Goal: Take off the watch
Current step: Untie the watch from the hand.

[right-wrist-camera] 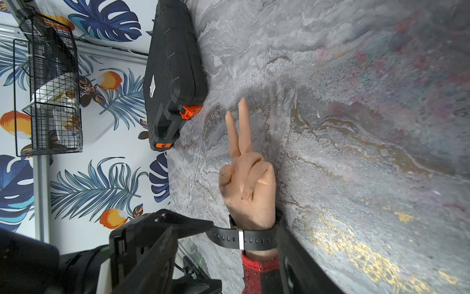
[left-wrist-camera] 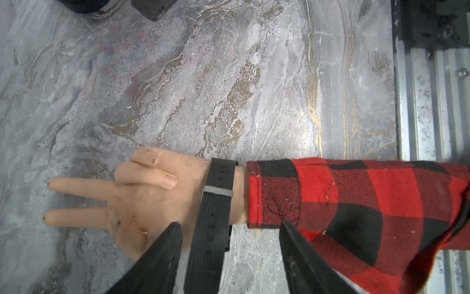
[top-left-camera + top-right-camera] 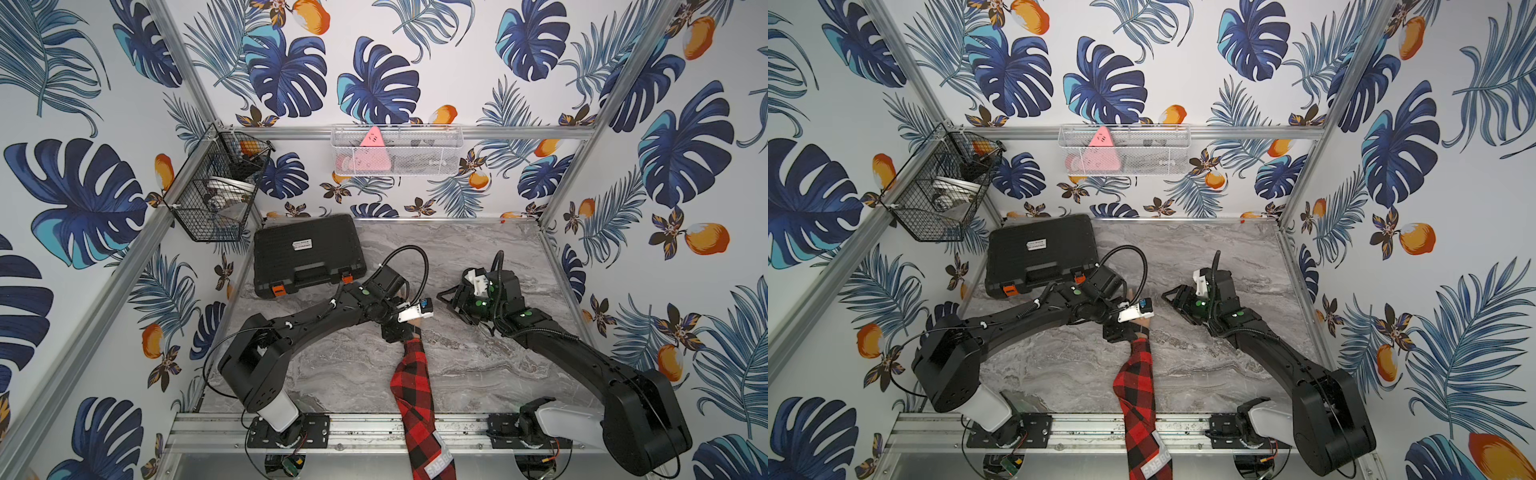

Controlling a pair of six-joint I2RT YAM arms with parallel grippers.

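Leaf-and-fruit wallpaper [image 3: 374, 83] covers the walls around a grey marbled tabletop [image 3: 478, 374], which fills the lower centre of both top views. The left arm [image 3: 316, 316] reaches in from the lower left and the right arm [image 3: 582, 357] from the lower right. A shut black tool case [image 3: 307, 253] with orange latches lies at the tabletop's upper left corner. Above it at the left hangs a black wire basket [image 3: 216, 187], and a white mesh basket [image 3: 397, 151] hangs at the upper centre.

A red-and-black plaid sleeve [image 3: 411, 382] runs up from the bottom edge to mid-table. It ends in a mannequin hand [image 2: 152, 201] with two fingers straight and the rest folded. The watch [image 2: 218, 178] sits on the wrist, between hand and cuff. Only its black strap [image 1: 254, 239] and grey keeper loop [image 2: 218, 191] show; the case is hidden.

In the left wrist view the strap's free end stands off the wrist toward the bottom edge. It passes between the fingers [image 2: 162, 249] of the left gripper [image 2: 230, 224], which stand apart and do not pinch it. The right gripper [image 3: 451, 305], just right of centre, is clear of the hand, its jaws spread with nothing in them.
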